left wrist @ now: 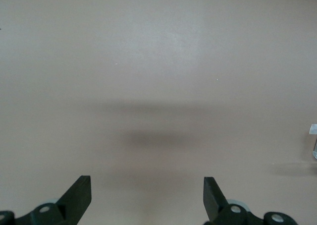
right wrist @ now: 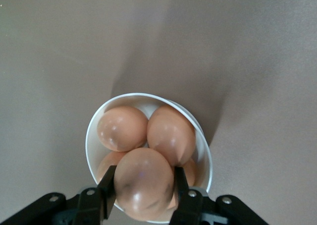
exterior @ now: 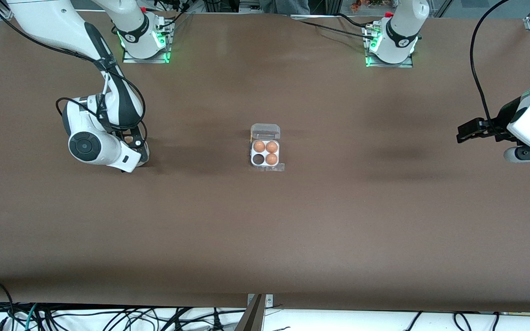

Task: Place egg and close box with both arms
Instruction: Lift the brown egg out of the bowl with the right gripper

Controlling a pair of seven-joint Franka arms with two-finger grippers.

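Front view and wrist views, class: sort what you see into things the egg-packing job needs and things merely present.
Needed:
- smooth orange-brown egg, about to be gripped by the right hand in the round white bowl
- clear plastic four-cell box, lid open, one cell empty
- left hand, open, waiting

Merely present:
- black cables along the table edge

White bowl [right wrist: 94,136] on brown table [right wrist: 49,51], heaped with eggs. Right gripper [right wrist: 143,185] closing on topmost egg [right wrist: 143,178], fingers [right wrist: 107,188] at 3 and 9 o'clock.
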